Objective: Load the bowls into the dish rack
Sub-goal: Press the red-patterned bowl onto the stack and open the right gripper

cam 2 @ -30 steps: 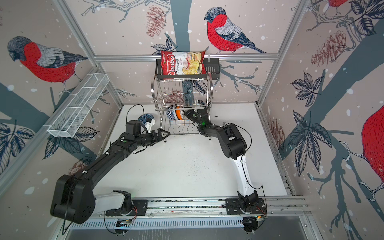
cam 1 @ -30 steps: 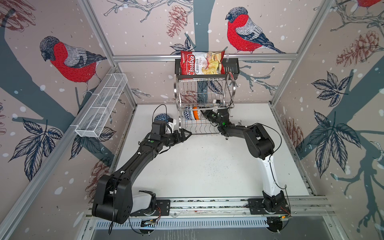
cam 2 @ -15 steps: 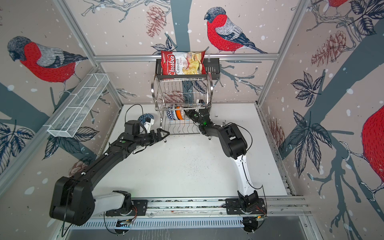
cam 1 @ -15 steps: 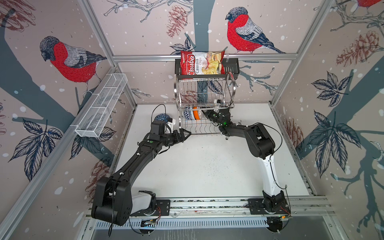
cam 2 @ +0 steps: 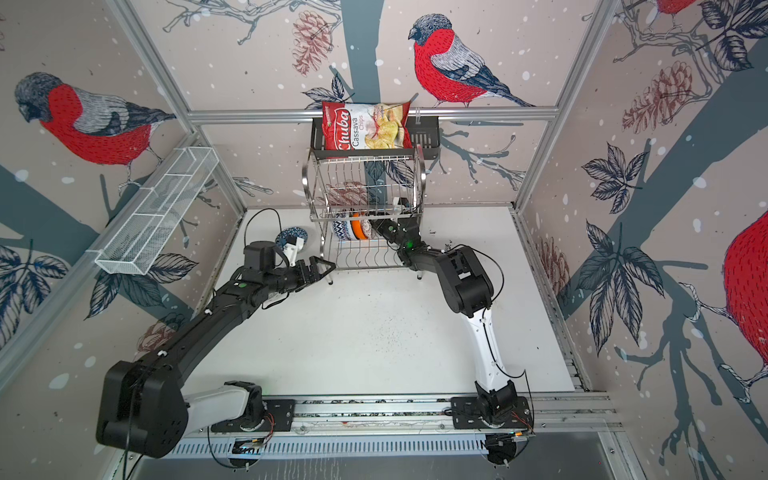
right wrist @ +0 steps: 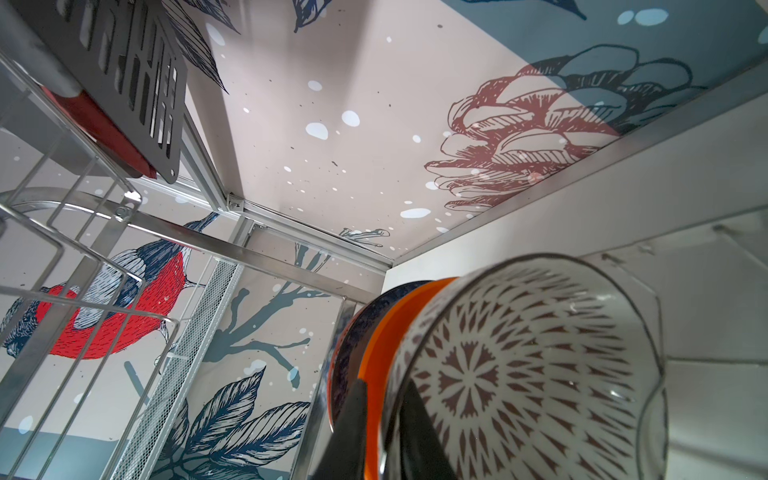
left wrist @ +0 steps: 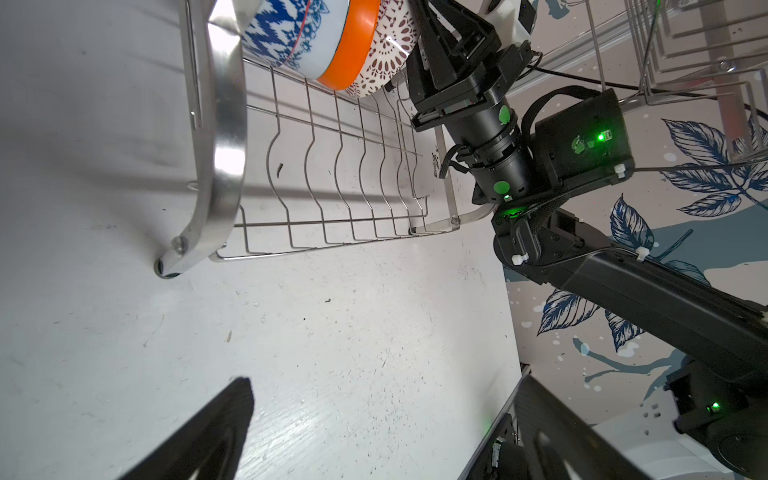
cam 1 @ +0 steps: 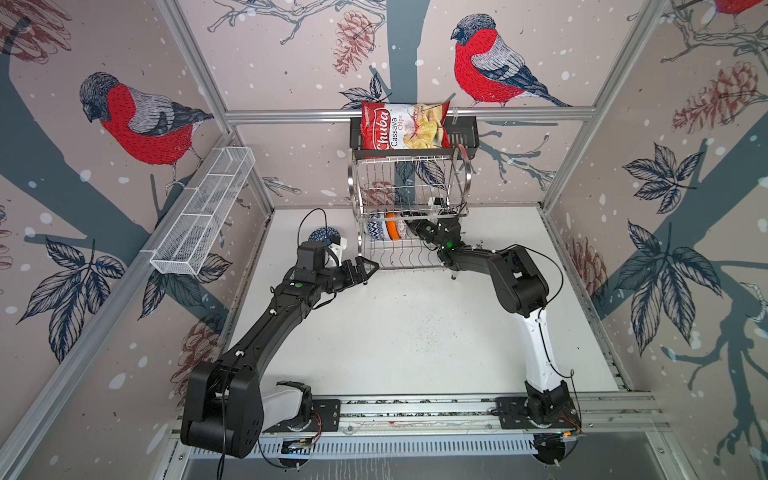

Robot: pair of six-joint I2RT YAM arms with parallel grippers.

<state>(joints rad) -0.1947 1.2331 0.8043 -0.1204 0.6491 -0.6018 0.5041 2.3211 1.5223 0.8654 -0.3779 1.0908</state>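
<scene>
The steel dish rack (cam 1: 411,183) (cam 2: 365,183) stands at the back of the table. On its lower tier three bowls stand on edge side by side: a blue-and-white one (cam 1: 376,228) (left wrist: 286,33), a plain orange one (cam 1: 390,226) (left wrist: 353,45) and a brown-patterned one (cam 1: 402,227) (right wrist: 519,374). My right gripper (cam 1: 415,227) (right wrist: 384,388) reaches into that tier, jaws slightly apart, one finger on each side of the brown-patterned bowl's rim. A dark blue bowl (cam 1: 323,237) (cam 2: 286,237) lies on the table left of the rack. My left gripper (cam 1: 365,268) (left wrist: 374,432) hangs open and empty by the rack's front left foot.
A chips bag (cam 1: 405,126) sits in a black slotted shelf above the rack. A long white mesh basket (cam 1: 203,212) hangs on the left wall. The rack's upper tier holds nothing. The arm rail (cam 1: 415,409) runs along the table's front edge.
The right gripper's jaws have eased slightly apart at the bowl's rim. Both arms stay almost where they were.
</scene>
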